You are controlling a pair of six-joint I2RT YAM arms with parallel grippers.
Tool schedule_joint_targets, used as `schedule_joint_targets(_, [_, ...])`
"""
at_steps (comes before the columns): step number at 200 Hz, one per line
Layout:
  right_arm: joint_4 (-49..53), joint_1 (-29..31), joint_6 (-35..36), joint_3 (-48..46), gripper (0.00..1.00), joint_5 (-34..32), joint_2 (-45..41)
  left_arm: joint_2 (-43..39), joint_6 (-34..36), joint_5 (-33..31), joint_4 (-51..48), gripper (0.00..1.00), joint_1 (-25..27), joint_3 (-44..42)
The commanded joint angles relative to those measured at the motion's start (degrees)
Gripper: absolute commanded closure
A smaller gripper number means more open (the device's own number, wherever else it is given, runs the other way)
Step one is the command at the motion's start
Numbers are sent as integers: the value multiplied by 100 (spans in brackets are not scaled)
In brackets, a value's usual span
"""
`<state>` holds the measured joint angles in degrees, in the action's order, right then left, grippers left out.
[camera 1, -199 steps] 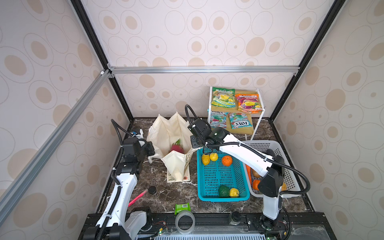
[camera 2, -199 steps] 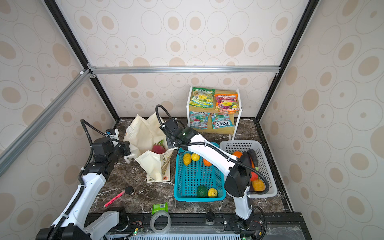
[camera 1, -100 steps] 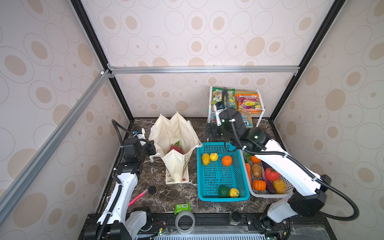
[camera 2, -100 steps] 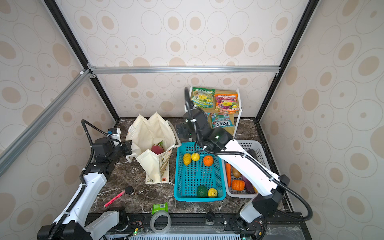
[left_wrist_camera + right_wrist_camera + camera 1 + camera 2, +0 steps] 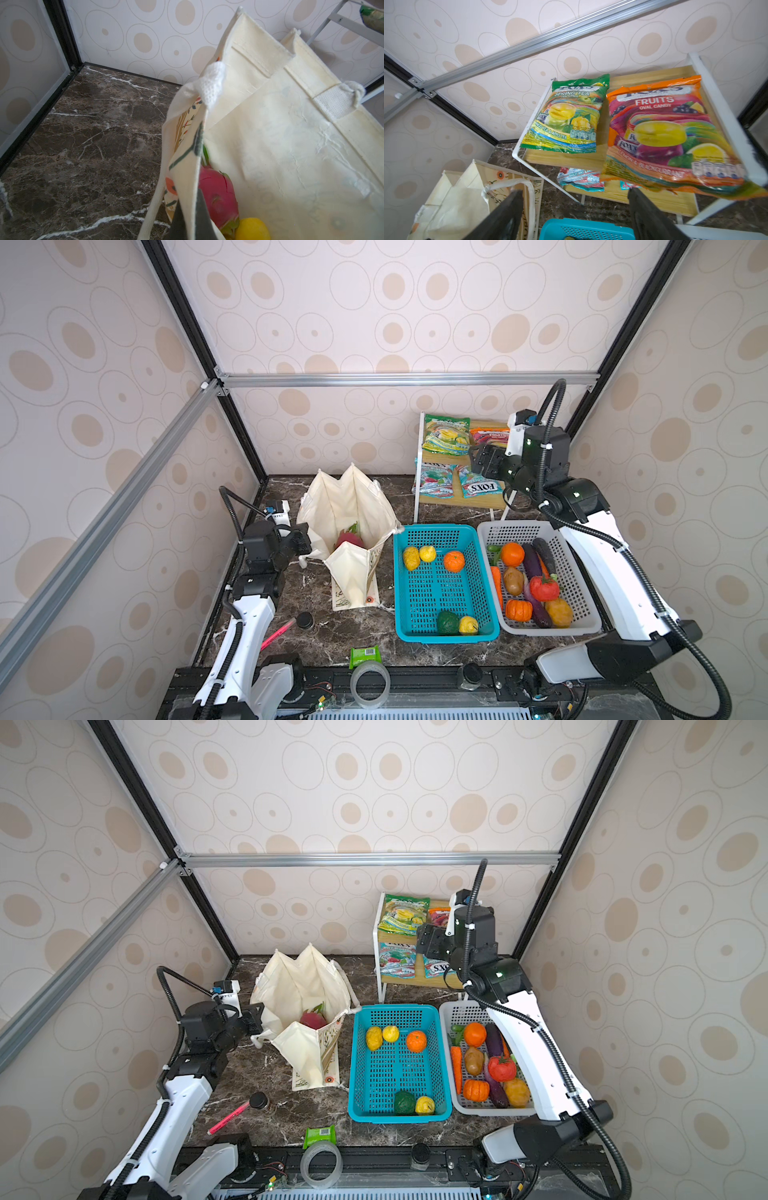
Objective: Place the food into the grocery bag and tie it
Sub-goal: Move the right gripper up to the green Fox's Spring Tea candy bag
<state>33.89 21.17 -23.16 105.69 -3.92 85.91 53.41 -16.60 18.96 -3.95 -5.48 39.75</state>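
Two baskets sit nearest on the worktop [image 5: 324, 626]: a blue basket [image 5: 436, 593] holding lemons [image 5: 427, 553], and a white basket [image 5: 579, 593] with a carrot [image 5: 495, 585], a potato [image 5: 513, 580] and other produce, none of it packed yet. Just beyond them, the left gripper [image 5: 303, 537] is clenched on the side wall of the grocery bag [image 5: 345, 506], with the cloth pinched between its fingers. I judge this props the limp canvas up and holds its mouth open for loading. The bag stands left of the blue basket, with a dragon fruit [image 5: 347, 537] and a lemon [image 5: 252, 228] inside. Farthest back, the right gripper [image 5: 575, 193] hangs empty, jaws spread wide, before the two-tier shelf [image 5: 438, 501]. It faces the orange packet [image 5: 664, 128], which lies beside the green packet [image 5: 445, 435]. That wide spread suits a flat packet, probably the next pick.
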Motion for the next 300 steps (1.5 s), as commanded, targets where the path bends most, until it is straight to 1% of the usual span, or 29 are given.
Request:
schedule_joint_targets(1, [316, -28, -330, 646, 25, 423, 510, -167, 250, -197, 32, 100, -31, 86])
schedule_joint_targets(12, [602, -30, -409, 996, 28, 372, 821, -198, 253, -230, 13, 100, -26, 88])
schedule_joint_targets(23, [823, -33, -462, 1220, 28, 257, 1045, -217, 250, -235, 15, 100, -24, 85])
schedule_joint_targets(49, [714, -52, -495, 1128, 28, -35, 1214, -212, 248, -239, 7, 100, -31, 94])
schedule_joint_targets(61, [664, -141, -490, 1090, 28, -32, 1255, -208, 245, -239, 8, 100, -27, 103])
schedule_joint_targets(90, [360, -457, -588, 915, 30, 511, 1320, -175, 228, -173, 28, 100, -25, 99])
schedule_joint_targets(114, [47, -481, -404, 875, 30, 1146, 1416, -117, 218, -101, 46, 100, -26, 102])
schedule_joint_targets(124, [-33, -477, -418, 893, 31, 1270, 1476, -84, 216, -95, 13, 100, -25, 113])
schedule_joint_targets(143, [148, -482, -443, 1131, 32, 1246, 1681, -102, 219, -93, 25, 100, -24, 112])
schedule_joint_targets(148, [216, -631, -465, 1205, 32, 1245, 1737, -104, 216, -91, 21, 100, -31, 118])
schedule_joint_targets(166, [352, -635, -499, 1380, 33, 1263, 1902, -120, 218, -111, 15, 100, -25, 117])
schedule_joint_targets(181, [432, -640, -519, 1455, 38, 1222, 1943, -131, 216, -117, 8, 100, -26, 121])
schedule_joint_targets(199, [519, -632, -469, 1411, 38, 1107, 1833, -151, 225, -145, 8, 100, -24, 108])
schedule_joint_targets(223, [566, -634, -271, 1369, 37, 767, 1699, -164, 219, -138, 17, 100, -25, 112])
schedule_joint_targets(266, [1277, -662, 223, 2056, 35, 212, 1927, -167, 223, -141, 12, 100, -24, 111])
schedule_joint_targets(276, [1332, -658, 306, 2186, 34, 260, 1948, -178, 220, -145, 16, 100, -30, 102])
schedule_joint_targets(300, [1167, -642, 365, 2358, 34, 788, 1888, -178, 226, -137, 16, 100, -27, 111])
